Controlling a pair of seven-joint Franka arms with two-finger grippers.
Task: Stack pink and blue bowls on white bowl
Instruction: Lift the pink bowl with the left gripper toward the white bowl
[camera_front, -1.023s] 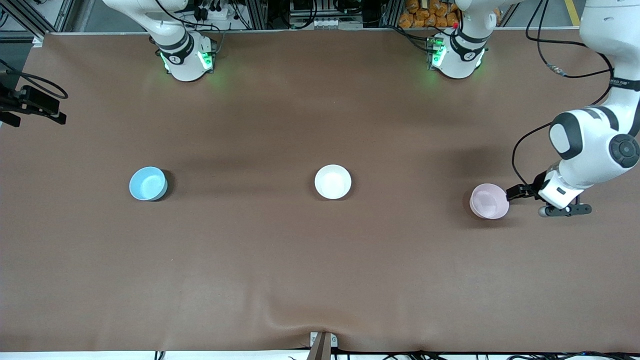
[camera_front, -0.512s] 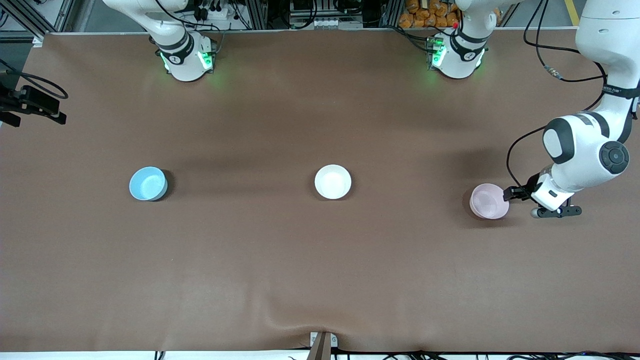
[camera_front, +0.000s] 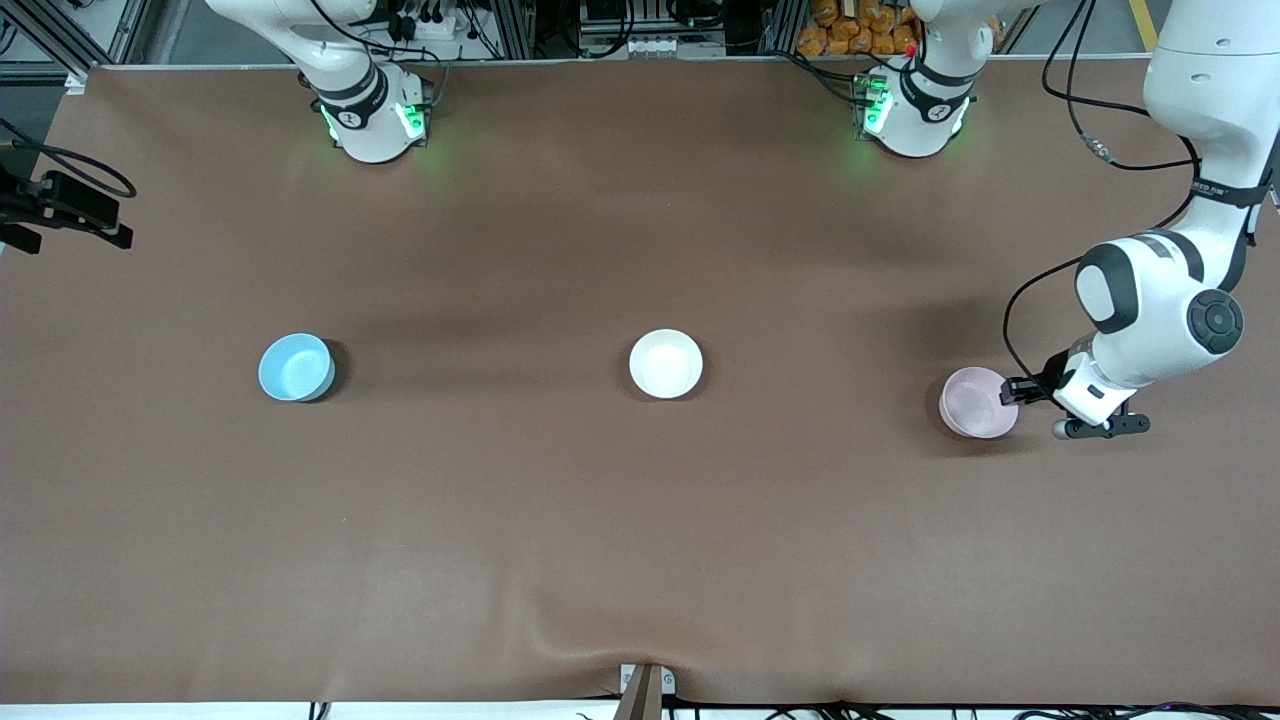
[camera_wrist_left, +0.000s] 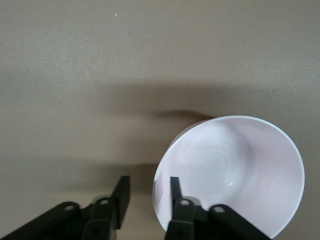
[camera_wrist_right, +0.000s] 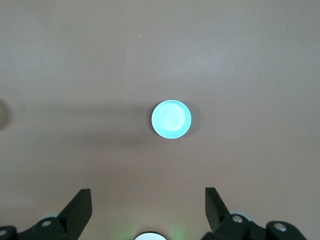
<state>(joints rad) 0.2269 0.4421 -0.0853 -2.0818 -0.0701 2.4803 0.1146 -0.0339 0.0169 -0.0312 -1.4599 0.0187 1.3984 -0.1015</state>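
The pale pink bowl sits on the table toward the left arm's end. My left gripper is low at its rim, open. One finger is inside the bowl and the other is outside, with a gap between it and the wall. The white bowl stands mid-table. The blue bowl sits toward the right arm's end. My right gripper waits high over the table, open and empty, and shows at the edge of the front view.
A brown cover spans the whole table. My black right gripper juts in at the right arm's end. A small bracket sits at the table edge nearest the front camera. The arm bases stand along the edge farthest from it.
The left gripper's fingers have narrowed around the pink bowl's rim, and the arm has shifted slightly toward the bowl. The bowls and the right arm have not moved.
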